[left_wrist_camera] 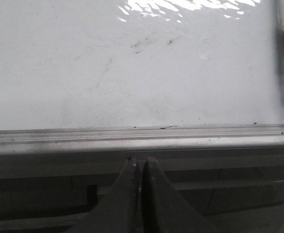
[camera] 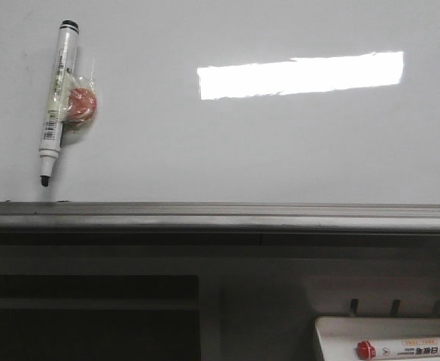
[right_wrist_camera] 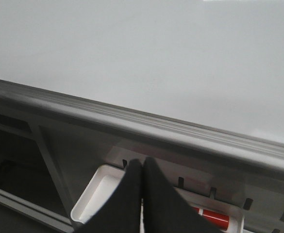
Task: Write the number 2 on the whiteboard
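Note:
The whiteboard fills the upper front view, glossy pale grey with a bright light reflection and a grey bottom rail. No number 2 shows on it; only faint smudges show in the left wrist view. A black-capped white marker hangs on the board at the left, held by a red magnet under clear tape, its uncapped tip pointing down. My left gripper is shut and empty below the rail. My right gripper is shut and empty above a small white tray.
The small white tray hangs below the rail at the right and holds a red-capped marker, which also shows in the right wrist view. Dark frame bars and recesses lie under the rail.

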